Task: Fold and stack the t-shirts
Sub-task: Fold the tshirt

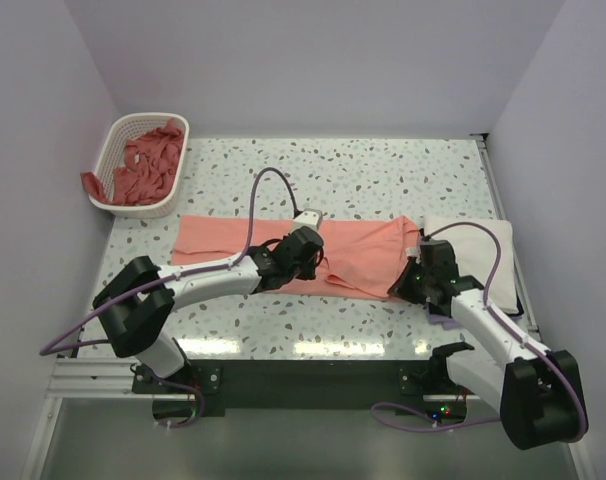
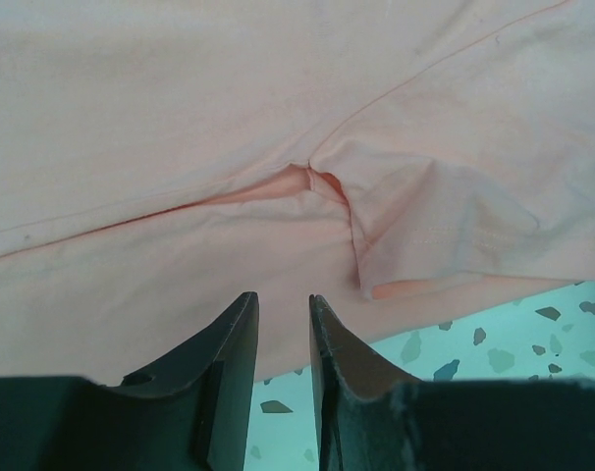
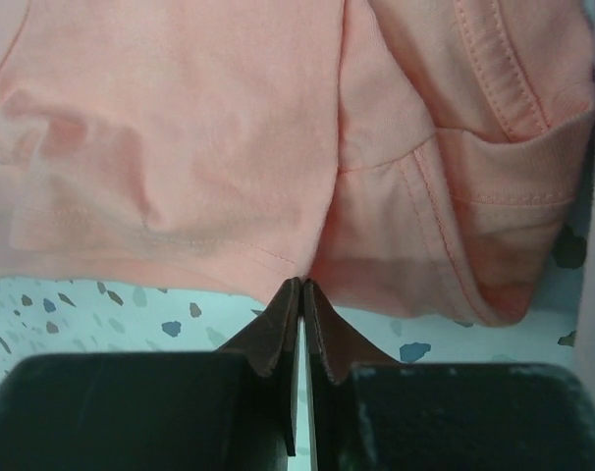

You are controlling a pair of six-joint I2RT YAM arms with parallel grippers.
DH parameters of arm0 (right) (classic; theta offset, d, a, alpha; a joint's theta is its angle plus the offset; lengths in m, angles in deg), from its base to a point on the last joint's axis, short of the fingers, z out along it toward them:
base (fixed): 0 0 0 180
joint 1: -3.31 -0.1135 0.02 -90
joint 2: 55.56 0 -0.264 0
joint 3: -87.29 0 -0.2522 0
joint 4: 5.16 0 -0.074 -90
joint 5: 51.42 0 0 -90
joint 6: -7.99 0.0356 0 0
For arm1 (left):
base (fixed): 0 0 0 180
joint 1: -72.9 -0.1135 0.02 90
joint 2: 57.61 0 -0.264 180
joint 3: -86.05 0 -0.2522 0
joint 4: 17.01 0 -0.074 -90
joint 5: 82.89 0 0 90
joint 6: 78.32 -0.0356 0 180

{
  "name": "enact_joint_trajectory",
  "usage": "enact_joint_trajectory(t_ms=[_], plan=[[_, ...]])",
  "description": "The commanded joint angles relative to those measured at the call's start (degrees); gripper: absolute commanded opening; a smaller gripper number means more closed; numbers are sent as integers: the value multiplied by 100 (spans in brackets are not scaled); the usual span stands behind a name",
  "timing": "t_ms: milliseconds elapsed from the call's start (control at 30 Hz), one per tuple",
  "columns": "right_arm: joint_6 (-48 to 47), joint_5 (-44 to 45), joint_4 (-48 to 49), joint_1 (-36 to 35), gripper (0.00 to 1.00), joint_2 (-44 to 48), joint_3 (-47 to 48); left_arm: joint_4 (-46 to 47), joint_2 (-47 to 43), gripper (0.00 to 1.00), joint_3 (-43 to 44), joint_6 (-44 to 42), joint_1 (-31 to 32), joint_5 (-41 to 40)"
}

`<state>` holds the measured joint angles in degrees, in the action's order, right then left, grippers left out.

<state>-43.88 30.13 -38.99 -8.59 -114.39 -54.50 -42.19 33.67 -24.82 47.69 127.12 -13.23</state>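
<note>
Left wrist view: the left gripper [image 2: 283, 298] holds its jaws partly apart, with the salmon t-shirt [image 2: 180, 118] spread flat just ahead of them. The right gripper [image 3: 300, 283] has its jaws together, pinching the shirt's hem at their tips.

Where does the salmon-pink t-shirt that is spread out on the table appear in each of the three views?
Top external: the spread t-shirt lies across the middle of the speckled tabletop.
Left wrist: the spread t-shirt fills the upper two thirds.
Right wrist: the spread t-shirt fills the upper half, hem lowest.
Shared landmark: the speckled tabletop, at lower right in the left wrist view and below the hem in the right wrist view.
</note>
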Motion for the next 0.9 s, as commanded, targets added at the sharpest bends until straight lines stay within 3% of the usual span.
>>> enact_joint_trajectory(t_ms=[0, 433, 867], plan=[[-165, 221, -330, -14, 4, 222, 280, 290, -243, 32, -44, 99, -86, 56], [-227, 484, -884, -23, 1, 425, 394, 553, -129, 31, 70, -32, -131, 416], [-139, 572, -928, -23, 8, 372, 491, 1440, 855, 27, 501, -85, -122, 1778]])
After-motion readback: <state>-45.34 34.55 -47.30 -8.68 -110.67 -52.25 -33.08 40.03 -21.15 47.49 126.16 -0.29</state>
